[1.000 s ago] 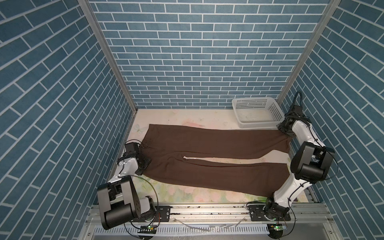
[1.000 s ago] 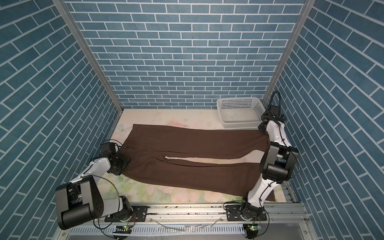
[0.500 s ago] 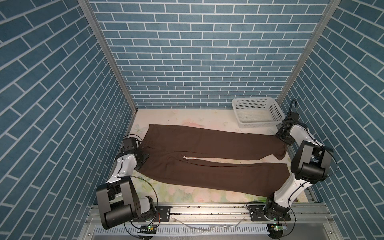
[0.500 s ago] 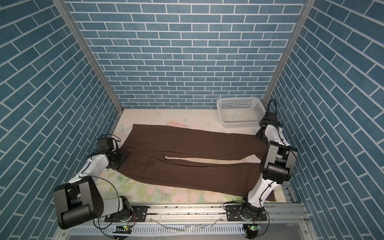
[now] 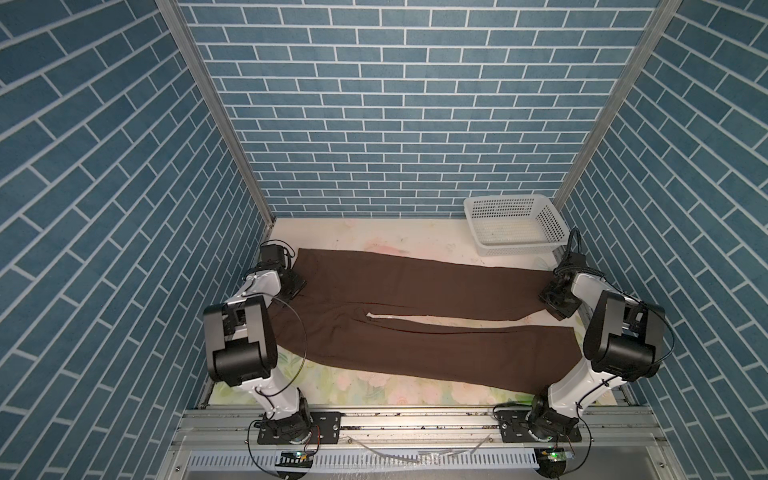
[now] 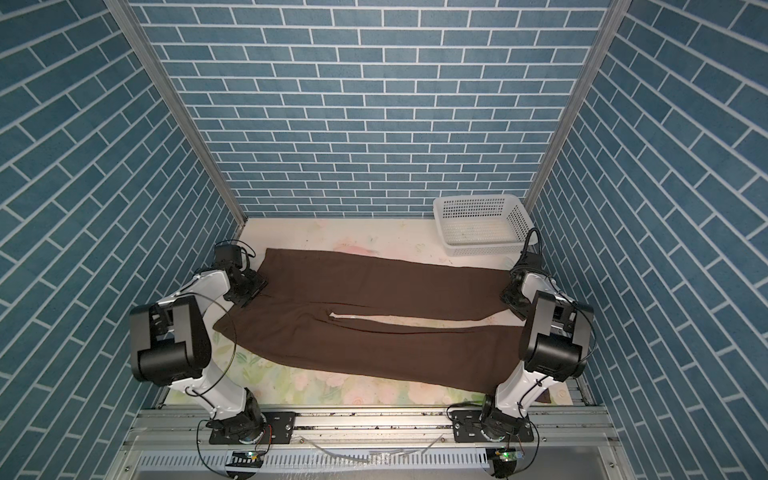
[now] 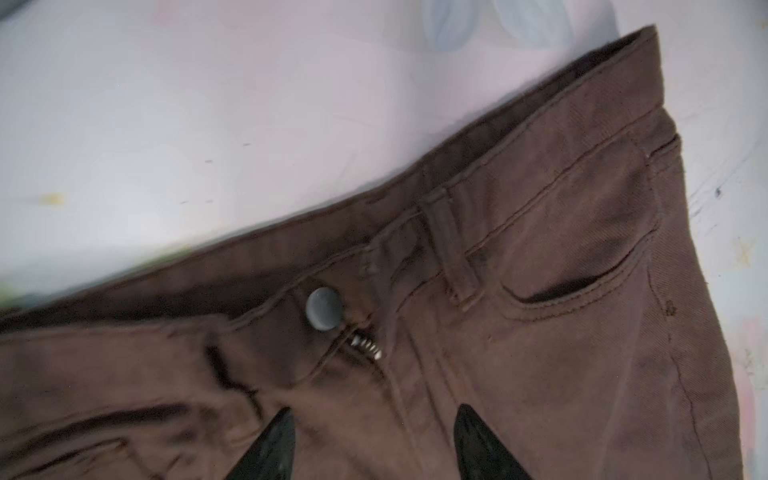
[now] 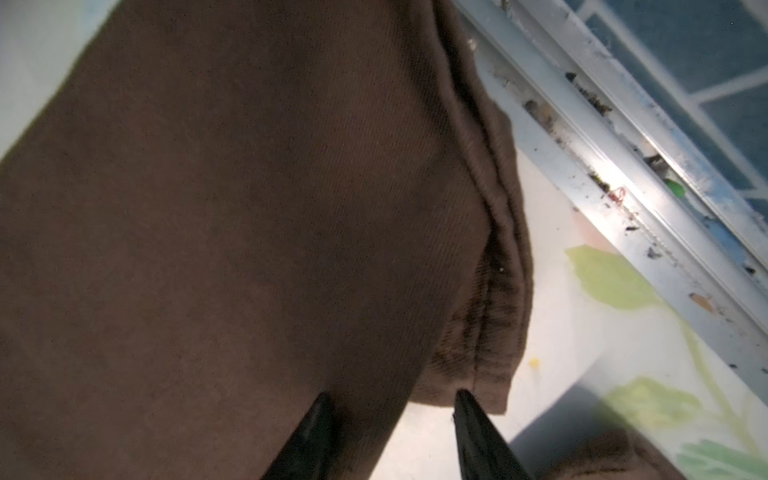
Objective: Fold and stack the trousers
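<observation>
Trousers [image 5: 415,291]: far hem [image 8: 494,257] now farther left (rumpled)

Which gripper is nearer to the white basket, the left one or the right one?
Right. The right gripper is at the hem end of the trousers, close in front of the basket; the left gripper is at the waistband, across the table.

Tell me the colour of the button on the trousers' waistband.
Dull grey button against the dark brown trousers; clearest in the left wrist view.

Dark brown trousers [image 5: 415,286] unfolded, flat on table [image 5: 374,235], front up; waist left, legs slightly parted, reaching right.
</observation>
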You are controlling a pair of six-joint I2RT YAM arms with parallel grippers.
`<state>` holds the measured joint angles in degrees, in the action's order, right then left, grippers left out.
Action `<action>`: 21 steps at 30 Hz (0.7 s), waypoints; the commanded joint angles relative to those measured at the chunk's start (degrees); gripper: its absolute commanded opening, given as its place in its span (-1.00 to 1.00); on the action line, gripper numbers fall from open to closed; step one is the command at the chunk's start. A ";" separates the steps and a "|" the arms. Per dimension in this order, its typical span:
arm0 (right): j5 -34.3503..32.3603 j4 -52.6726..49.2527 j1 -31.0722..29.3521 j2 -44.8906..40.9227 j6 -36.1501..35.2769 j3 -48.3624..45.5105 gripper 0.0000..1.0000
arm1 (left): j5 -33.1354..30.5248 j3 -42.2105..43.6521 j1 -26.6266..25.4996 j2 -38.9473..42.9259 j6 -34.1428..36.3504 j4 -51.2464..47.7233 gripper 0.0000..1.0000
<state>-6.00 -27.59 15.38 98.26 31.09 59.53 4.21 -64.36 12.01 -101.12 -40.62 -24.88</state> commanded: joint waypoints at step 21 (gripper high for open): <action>0.67 -0.13 -0.49 -0.06 1.01 -0.80 0.08 | 1.00 -0.60 14.83 -2.83 0.86 -3.68 -1.00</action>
<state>-6.11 -27.38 15.29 97.25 31.27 59.09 5.58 -65.89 27.42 -104.97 -39.83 -28.25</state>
